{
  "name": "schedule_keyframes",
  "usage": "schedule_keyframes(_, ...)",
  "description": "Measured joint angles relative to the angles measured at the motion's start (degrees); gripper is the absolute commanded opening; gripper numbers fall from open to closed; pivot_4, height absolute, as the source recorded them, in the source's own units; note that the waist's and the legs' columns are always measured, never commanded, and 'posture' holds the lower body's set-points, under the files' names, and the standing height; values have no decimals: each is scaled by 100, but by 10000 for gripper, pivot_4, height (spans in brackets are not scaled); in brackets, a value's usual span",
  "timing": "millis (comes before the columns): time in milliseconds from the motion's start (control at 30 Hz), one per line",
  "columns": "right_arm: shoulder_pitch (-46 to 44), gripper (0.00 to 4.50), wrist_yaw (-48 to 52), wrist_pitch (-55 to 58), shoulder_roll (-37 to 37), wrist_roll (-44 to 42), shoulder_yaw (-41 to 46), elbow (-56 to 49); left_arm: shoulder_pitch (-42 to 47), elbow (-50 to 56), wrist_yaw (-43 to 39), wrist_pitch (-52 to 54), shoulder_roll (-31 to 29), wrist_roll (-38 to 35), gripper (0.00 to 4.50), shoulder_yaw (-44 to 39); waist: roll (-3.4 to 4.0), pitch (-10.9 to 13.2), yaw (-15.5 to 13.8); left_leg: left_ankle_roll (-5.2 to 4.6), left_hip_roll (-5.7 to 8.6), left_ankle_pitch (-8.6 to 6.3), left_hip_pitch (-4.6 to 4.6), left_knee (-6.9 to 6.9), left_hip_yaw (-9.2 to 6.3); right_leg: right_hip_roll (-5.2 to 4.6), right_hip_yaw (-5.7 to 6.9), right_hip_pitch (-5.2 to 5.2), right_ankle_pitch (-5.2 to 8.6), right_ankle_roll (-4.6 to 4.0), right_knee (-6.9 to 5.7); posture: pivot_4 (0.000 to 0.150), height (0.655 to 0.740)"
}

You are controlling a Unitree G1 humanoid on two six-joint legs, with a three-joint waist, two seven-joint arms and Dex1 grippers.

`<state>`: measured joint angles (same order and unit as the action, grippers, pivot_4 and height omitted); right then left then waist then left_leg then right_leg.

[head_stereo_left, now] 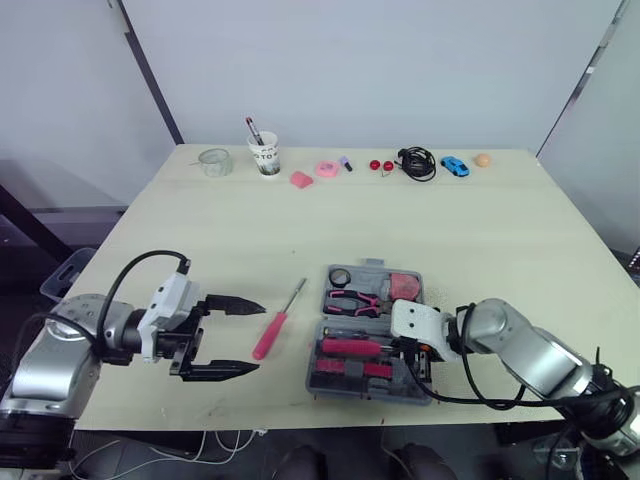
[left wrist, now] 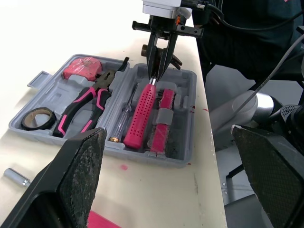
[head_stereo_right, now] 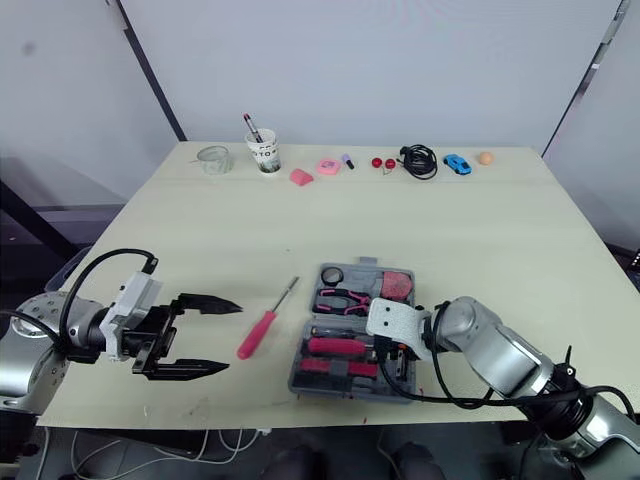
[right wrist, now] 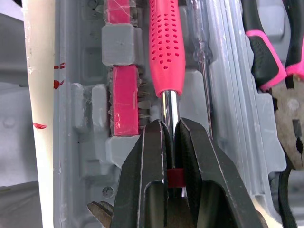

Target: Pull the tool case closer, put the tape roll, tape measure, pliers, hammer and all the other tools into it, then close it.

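The grey tool case (head_stereo_left: pixel 318 372) lies open near the table's front edge. Its far half holds a black tape roll (head_stereo_left: pixel 340 277), a pink tape measure (head_stereo_left: pixel 405 287) and pink-handled pliers (head_stereo_left: pixel 352 303). In the near half lies the pink-handled hammer (right wrist: pixel 166 47), beside a clear screwdriver (right wrist: pixel 198 35) and a red bit strip (right wrist: pixel 124 95). My right gripper (head_stereo_left: pixel 415 360) is shut on the hammer's chrome shaft, right in its slot. A pink screwdriver (head_stereo_left: pixel 277 322) lies on the table left of the case. My left gripper (head_stereo_left: pixel 258 338) hovers open just left of that screwdriver, fingers (left wrist: pixel 80 175) spread wide.
Along the far edge stand a glass jar (head_stereo_left: pixel 214 161), a paper cup with pens (head_stereo_left: pixel 265 155), pink bits (head_stereo_left: pixel 302 179), a black cable (head_stereo_left: pixel 418 162), a blue toy car (head_stereo_left: pixel 454 166) and an orange ball (head_stereo_left: pixel 482 159).
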<state>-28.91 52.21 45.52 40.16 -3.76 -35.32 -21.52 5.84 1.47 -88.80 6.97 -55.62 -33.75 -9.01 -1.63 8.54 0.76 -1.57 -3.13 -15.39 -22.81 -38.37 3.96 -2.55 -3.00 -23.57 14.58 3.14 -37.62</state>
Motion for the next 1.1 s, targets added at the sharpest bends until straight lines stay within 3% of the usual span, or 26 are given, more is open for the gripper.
schedule_keyframes(533, -15, 139, 122, -100, -309, 274, -46, 183, 6, 13, -1, -4, 3, 0, 45000, 6, -3, -1, 12, 0, -3, 0, 1, 0, 3, 1, 0, -4, -1, 0, -4, 1500, 7400)
schedule_keyframes(667, -14, 14762, 140, -169, -341, 319, -47, 230, 5, 23, 0, -4, 19, -1, 45000, 7, -2, -1, 9, 0, -3, 0, 1, 0, 4, 1, 0, -4, -1, 0, -4, 1500, 7400)
schedule_keyframes(767, -14, 29247, 130, -216, -379, 333, -46, 230, -2, 23, 0, -5, 29, -1, 45000, 7, -4, -2, 3, 0, -3, 0, 1, 0, 5, 1, 0, -4, -1, 0, -3, 1500, 7400)
schedule_keyframes(1100, 345, 29247, 236, -391, -566, -276, 752, 227, 116, 52, 1, -111, 167, -12, 45000, 22, -6, -4, -11, 0, -2, 0, 0, 0, 3, 1, 0, -2, -1, 2, -3, 1500, 7400)
